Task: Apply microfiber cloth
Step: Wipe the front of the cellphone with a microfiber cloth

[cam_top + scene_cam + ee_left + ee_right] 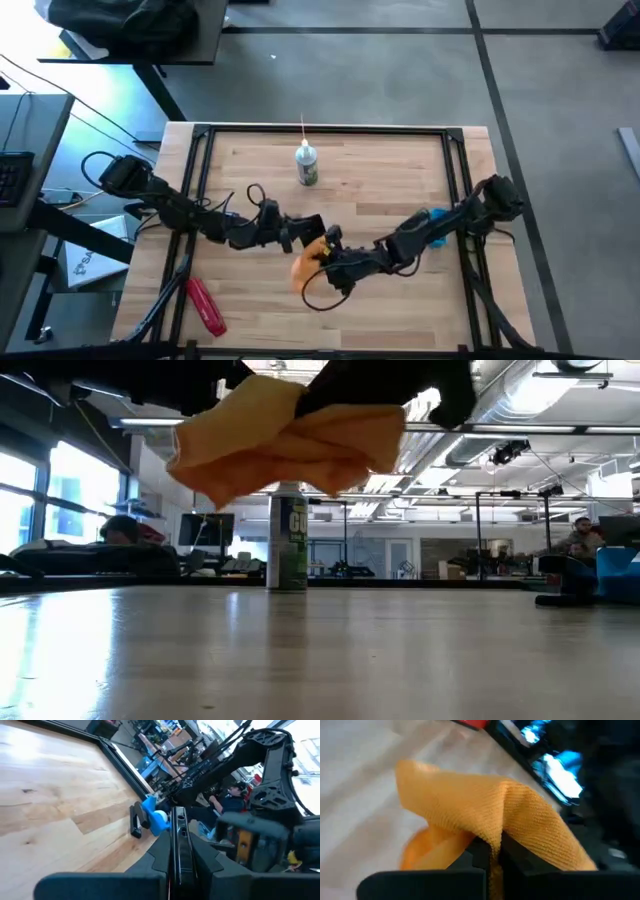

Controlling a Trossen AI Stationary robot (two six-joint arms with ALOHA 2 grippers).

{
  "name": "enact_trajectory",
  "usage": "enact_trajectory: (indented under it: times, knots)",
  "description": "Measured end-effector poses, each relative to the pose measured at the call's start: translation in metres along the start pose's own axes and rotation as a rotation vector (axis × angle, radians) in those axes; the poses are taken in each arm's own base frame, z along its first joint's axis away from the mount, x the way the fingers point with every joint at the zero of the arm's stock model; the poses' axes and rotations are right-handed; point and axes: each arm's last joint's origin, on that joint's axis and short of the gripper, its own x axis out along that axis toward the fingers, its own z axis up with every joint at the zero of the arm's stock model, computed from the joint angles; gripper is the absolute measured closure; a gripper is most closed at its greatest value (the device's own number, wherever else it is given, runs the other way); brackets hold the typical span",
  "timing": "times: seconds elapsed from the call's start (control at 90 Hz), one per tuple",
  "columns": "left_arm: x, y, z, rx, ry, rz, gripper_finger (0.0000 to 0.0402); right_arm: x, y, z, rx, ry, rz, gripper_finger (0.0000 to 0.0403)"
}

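Right now the microfiber cloth (485,820) hangs off the table, pinched in the right gripper (490,851), whose two dark fingers are closed narrow on a fold of it; in the low view the cloth (285,440) droops well above the wooden table (320,650), in front of and higher than the spray bottle (288,543). From above, the cloth (308,262) sits nearer the table's front edge than the spray bottle (306,164), with the red tool (205,305) lying further off to the left arm's side of it. The left gripper (303,236) is just beside the cloth, and its wrist view shows a thin dark flat object, probably the phone, clamped edge-on between its fingers (150,850). Judging by the bunched folds, the cloth is light, limp and quite grippy, so it will not slip but will sag and trail loose corners. A hold on a doubled fold near the middle, as here, looks sound; a grip at one corner would likely leave too little fabric under the fingers for wiping.
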Motion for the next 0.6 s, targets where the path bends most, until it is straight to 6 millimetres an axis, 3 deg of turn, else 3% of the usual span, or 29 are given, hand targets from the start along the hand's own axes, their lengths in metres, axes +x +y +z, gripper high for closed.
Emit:
enact_trajectory:
  times: [0.256, 0.6]
  knots:
    - [-0.001, -0.001, -0.002, 0.003, 0.005, 0.001, 0.0385, -0.001, -0.026, -0.001, -0.022, 0.014, -0.135, 0.0403]
    - [-0.002, -0.004, -0.003, -0.021, 0.040, -0.044, 0.0385, -0.029, -0.066, 0.003, 0.045, 0.016, -0.259, 0.0403]
